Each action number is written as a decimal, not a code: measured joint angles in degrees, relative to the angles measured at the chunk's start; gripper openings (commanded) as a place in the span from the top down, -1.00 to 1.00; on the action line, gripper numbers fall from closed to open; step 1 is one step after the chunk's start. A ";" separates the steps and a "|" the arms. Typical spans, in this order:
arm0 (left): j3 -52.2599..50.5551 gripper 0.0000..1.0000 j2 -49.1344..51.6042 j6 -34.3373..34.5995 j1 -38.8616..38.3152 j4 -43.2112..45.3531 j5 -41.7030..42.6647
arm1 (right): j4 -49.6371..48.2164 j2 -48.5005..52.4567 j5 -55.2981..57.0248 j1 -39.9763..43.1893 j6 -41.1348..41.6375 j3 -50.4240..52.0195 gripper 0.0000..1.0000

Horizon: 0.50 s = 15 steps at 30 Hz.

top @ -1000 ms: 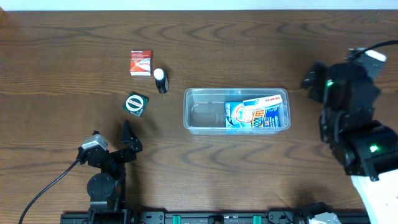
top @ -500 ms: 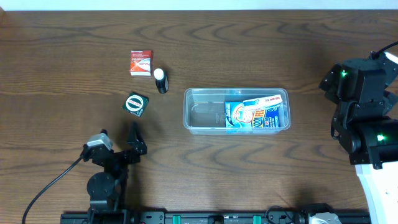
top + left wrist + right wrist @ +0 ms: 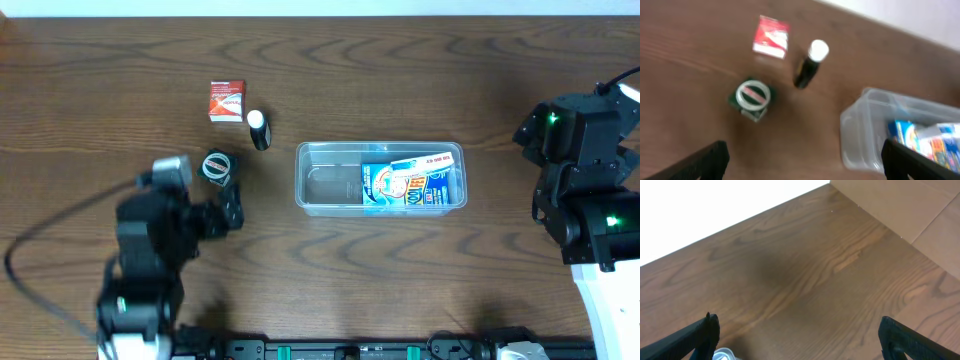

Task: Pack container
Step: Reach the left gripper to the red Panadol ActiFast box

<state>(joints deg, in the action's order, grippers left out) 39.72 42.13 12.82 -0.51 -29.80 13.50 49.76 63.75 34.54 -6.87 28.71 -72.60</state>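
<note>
The clear container (image 3: 325, 185) lies at mid-table with a blue printed packet (image 3: 410, 183) in its right half. To its left are a red box (image 3: 227, 101), a black bottle with a white cap (image 3: 259, 129) and a green box with a round white ring (image 3: 216, 165). My left gripper (image 3: 225, 210) hangs open just below the green box. In the left wrist view its open jaws (image 3: 802, 160) frame bare wood, with the green box (image 3: 752, 97), bottle (image 3: 810, 62), red box (image 3: 771, 37) and container (image 3: 860, 130) beyond. My right gripper (image 3: 797, 335) is open over bare wood.
The right arm (image 3: 580, 190) stands right of the container, apart from it. A tan board (image 3: 900, 205) lies at the far right in the right wrist view. White wall runs along the table's far edge.
The left arm has risen and swung forward towards the green box. The right arm drew back to the right a second ago and has since held still. Both grippers stay open.
</note>
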 measured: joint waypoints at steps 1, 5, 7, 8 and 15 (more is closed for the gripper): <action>2.56 -0.96 2.89 -0.68 -0.02 -1.68 0.59 | 0.00 0.00 -0.02 0.00 0.00 0.00 -0.99; 13.11 -0.96 14.36 -4.20 0.00 -4.37 1.53 | -0.02 0.00 0.00 0.00 0.00 0.00 -0.99; 17.33 -0.96 17.97 -5.92 0.00 -2.99 1.27 | 0.02 0.00 0.00 0.00 0.00 0.00 -0.98; 19.43 -0.96 19.50 -6.84 0.00 -2.75 1.01 | -0.02 0.00 0.00 0.00 0.00 0.00 -0.98; 37.59 -0.96 33.75 -14.99 0.00 -7.10 -3.87 | -0.02 0.00 0.00 0.00 0.00 0.00 -0.99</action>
<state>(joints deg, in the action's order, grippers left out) 77.32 75.88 -2.17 -0.51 -36.91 9.63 49.74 63.75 34.54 -6.87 28.71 -72.60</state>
